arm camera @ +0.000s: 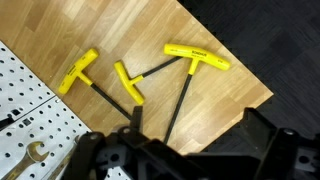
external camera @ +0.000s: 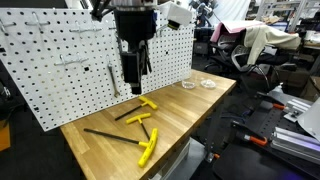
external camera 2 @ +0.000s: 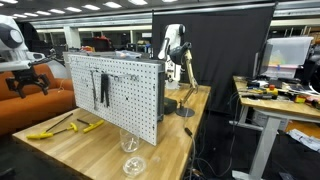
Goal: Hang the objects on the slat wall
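In an exterior view the black gripper (external camera: 134, 72) hangs before the white perforated pegboard panel (external camera: 60, 60), jaws spread wide, holding nothing. Three yellow-handled, black-shafted T-shaped tools (external camera: 140, 124) lie on the wooden tabletop (external camera: 195, 110) (open wood to their right). In the wrist view the outer two shafts converge downward, handles fanned outward, the rightmost near the table edge.

Light: bright and even, from ceiling strip lamps (external camera 2: 95, 8).
Shadows: soft and thin, close under the yellow-handled tools (arm camera: 197, 57) on the wooden table (external camera: 190, 105).
Glare: faint sheen on the tabletop; white pegboard (external camera: 60, 70) nearly washed out.
Focus: gripper (arm camera: 135, 128) a dark blur in the wrist view; backgrounds of both exterior views coarse and grainy.
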### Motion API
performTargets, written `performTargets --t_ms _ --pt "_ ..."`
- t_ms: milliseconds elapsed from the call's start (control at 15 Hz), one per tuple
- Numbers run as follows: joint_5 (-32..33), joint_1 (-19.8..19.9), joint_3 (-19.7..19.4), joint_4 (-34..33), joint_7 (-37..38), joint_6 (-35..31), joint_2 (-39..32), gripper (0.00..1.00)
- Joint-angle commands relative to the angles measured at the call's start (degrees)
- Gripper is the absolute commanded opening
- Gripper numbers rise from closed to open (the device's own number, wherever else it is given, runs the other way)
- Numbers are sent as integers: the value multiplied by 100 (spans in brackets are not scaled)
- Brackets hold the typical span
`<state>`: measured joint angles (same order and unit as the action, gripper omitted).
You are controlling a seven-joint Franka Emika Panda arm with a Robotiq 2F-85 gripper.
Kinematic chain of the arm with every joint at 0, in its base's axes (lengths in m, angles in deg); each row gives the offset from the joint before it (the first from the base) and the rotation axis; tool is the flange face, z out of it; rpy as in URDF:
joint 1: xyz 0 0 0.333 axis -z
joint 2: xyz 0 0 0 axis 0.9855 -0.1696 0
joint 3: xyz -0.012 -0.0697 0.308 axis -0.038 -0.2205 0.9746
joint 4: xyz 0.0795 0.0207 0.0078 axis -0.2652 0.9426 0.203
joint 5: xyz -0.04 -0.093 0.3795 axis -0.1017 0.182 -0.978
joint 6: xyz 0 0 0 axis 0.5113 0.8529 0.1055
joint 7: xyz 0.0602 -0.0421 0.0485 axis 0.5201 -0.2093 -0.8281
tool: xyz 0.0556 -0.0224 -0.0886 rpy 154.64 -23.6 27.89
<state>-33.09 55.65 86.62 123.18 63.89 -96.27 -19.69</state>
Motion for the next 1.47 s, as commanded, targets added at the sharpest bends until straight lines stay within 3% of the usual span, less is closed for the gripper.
performTargets --t_ms 0,333,733,1000,1400 --pt "-93 3 -4 -76 26 -360 -303 100" --pt "-25 -69 -93 -246 -45 -863 -996 100" --pt "-2 -219 -251 -638 -108 -976 -1749 100" --pt "168 -364 -452 -795 -136 -905 -1977 100" --pt "2 -357 -435 -745 -150 -935 -1952 100"
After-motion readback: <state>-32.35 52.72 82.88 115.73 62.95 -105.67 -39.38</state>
